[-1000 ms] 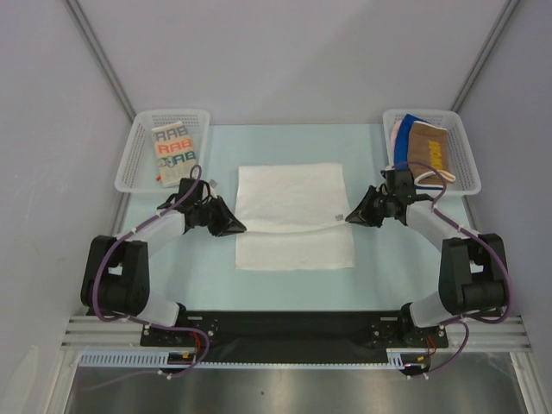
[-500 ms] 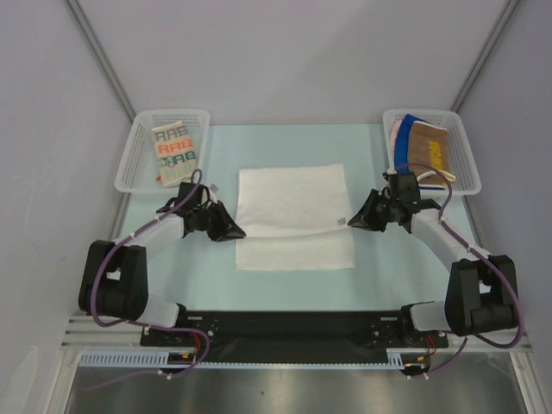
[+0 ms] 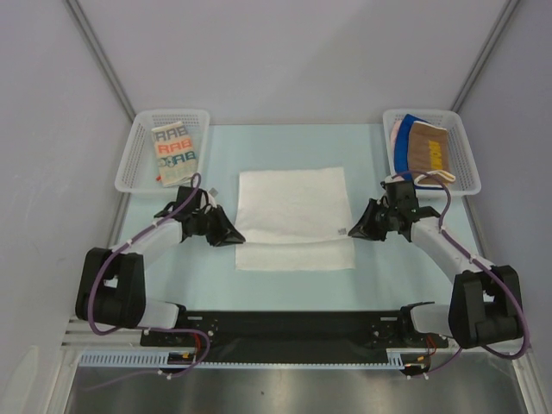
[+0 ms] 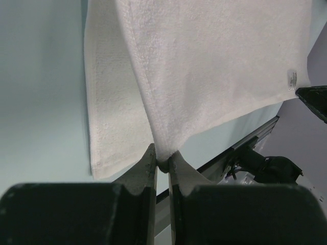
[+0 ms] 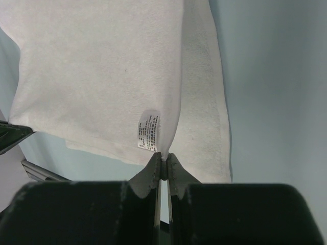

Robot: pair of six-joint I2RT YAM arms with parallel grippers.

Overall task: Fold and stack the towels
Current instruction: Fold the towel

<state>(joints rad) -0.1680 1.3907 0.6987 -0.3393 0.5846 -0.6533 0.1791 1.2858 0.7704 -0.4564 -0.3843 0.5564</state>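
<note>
Pinching one corner each of the plain white terry towel (image 3: 293, 200) at the worktop's centre, left end effector (image 4: 162, 161) and right end effector (image 5: 163, 157) should travel level, matching the near hem.

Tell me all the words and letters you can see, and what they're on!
"RAB", as far as it can be read, in three rows: on the cream towel in the left basket.
Yellow lettering on the brown towel in the right basket: too blurred to read.
Small print on the label of the white towel: too small to read.
</note>
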